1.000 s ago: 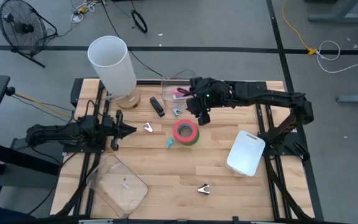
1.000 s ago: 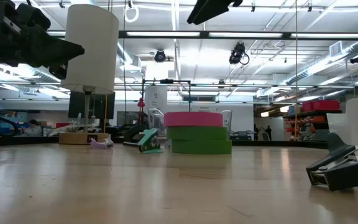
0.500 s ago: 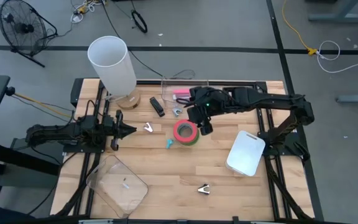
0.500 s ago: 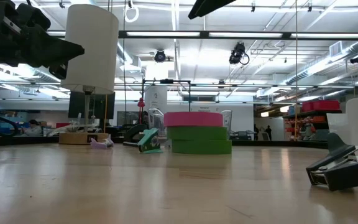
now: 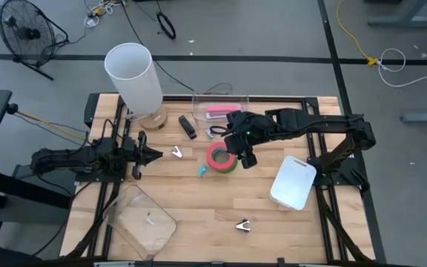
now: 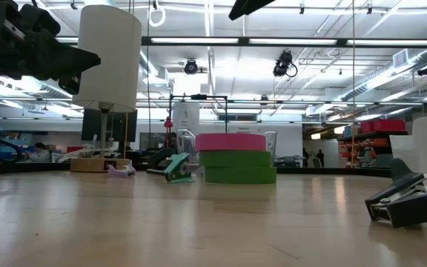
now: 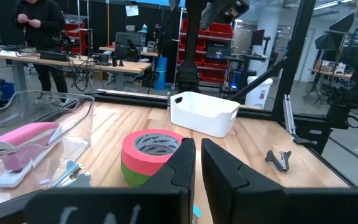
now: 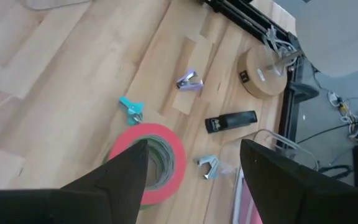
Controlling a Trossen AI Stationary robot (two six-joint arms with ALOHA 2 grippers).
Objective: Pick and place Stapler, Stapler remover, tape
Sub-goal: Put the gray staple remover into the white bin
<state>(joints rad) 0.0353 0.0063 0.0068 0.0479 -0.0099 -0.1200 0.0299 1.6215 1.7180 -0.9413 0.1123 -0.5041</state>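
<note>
since the earlier frames the right gripper (image 5: 245,153) has swung away from the clear bin (image 5: 221,111) at the table's (image 5: 199,215) far edge and now hangs over the middle of the table, its fingers spread wide with nothing between them. the tape (image 5: 222,157), a pink-red roll stacked on a green one, lies flat just beside that claw, on the side toward the left arm; in the right wrist view one finger (image 8: 120,180) overlaps the roll's rim (image 8: 160,152) while the other stands off it. a ring has no long axis, so my guess is the jaws need only straddle one wall of the roll. the right arm is much the nearer.

the left gripper (image 5: 148,155) waits near the table's left edge, fingers nearly together, holding nothing.

the clear bin holds a pink stapler (image 5: 219,110). the white bin (image 5: 293,182) toward the right edge looks empty, as far as can be seen. a black stapler (image 5: 187,127) and a small teal staple remover (image 5: 202,170) lie loose on the table, the remover just beside the tape.
</note>
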